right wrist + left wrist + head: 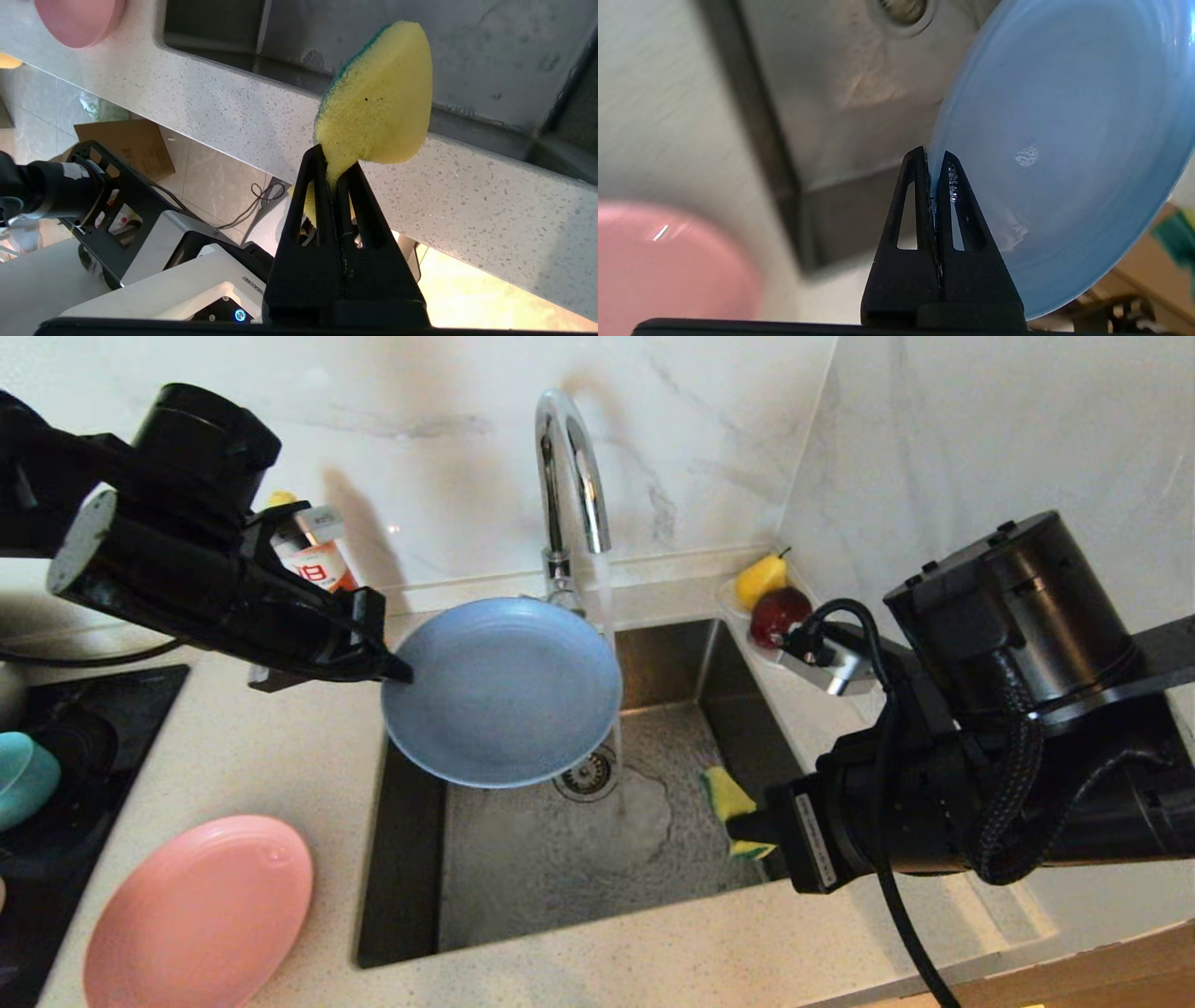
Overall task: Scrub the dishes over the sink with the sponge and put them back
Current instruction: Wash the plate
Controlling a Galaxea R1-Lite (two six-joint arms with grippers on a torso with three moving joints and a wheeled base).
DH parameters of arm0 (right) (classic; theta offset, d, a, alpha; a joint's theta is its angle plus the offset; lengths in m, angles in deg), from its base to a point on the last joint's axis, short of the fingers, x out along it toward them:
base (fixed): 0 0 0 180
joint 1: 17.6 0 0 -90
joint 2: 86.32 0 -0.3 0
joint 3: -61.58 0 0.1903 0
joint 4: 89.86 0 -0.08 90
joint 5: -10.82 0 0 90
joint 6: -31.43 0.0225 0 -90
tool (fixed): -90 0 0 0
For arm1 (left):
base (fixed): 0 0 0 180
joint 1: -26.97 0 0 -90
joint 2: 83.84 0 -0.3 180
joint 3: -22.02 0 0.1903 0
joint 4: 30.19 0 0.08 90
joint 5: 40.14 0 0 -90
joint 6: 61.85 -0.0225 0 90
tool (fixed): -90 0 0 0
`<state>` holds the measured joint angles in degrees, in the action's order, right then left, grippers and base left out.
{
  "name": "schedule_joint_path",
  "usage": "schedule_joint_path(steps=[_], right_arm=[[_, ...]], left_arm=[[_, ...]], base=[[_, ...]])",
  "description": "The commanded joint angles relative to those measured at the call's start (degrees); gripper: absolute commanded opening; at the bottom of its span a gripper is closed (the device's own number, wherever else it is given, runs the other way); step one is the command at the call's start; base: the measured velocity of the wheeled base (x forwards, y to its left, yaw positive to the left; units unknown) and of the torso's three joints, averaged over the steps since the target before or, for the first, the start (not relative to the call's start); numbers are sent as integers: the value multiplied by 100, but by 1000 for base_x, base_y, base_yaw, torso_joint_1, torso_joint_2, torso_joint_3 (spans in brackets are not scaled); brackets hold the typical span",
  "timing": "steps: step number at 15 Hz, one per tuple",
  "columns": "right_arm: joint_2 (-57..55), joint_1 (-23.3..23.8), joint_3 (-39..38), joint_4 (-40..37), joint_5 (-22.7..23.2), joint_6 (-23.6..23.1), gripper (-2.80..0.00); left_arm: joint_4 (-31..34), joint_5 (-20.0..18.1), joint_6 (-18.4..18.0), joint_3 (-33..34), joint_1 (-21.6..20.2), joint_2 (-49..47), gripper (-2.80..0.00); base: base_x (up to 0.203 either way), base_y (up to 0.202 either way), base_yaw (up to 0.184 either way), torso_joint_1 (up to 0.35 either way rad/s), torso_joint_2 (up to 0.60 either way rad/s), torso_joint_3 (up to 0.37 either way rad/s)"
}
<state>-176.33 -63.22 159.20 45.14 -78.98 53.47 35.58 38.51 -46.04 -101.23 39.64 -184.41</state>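
left gripper [397, 667] pinches the grey-blue plate [502, 691] at its nine o'clock rim over the sink [523, 859], right gripper [334, 165] clamps the sponge [378, 100], bottle [313, 555] label half hidden, unreadable.

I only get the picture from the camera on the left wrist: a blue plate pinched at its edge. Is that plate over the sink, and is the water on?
Observer: Yes. The left pincer holds the grey-blue plate tilted above the sink, and water runs from the tap past the plate's far edge.
Operator: What is the green and yellow blur at my picture's edge?
Observer: The sponge, pinched by its narrow end in the right pincer, over the sink's near right side.
Operator: Are other dishes nearby?
Observer: A salmon-pink plate lies on the counter to the sink's left, and a teal bowl sits further left.
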Motion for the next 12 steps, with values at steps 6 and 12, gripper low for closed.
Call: schedule_joint_path(steps=[6,12], right_arm=[[433,9,-77,-59,-3,-16,-280],[598,-9,-130,-139,6,-25,-280]], left_arm=[[-1379,1107,519,380,770,-913,-280],[-2136,1100,902,347,1096,-1369,-280]], base=[[0,0,0,0,0,0],[0,0,0,0,0,0]])
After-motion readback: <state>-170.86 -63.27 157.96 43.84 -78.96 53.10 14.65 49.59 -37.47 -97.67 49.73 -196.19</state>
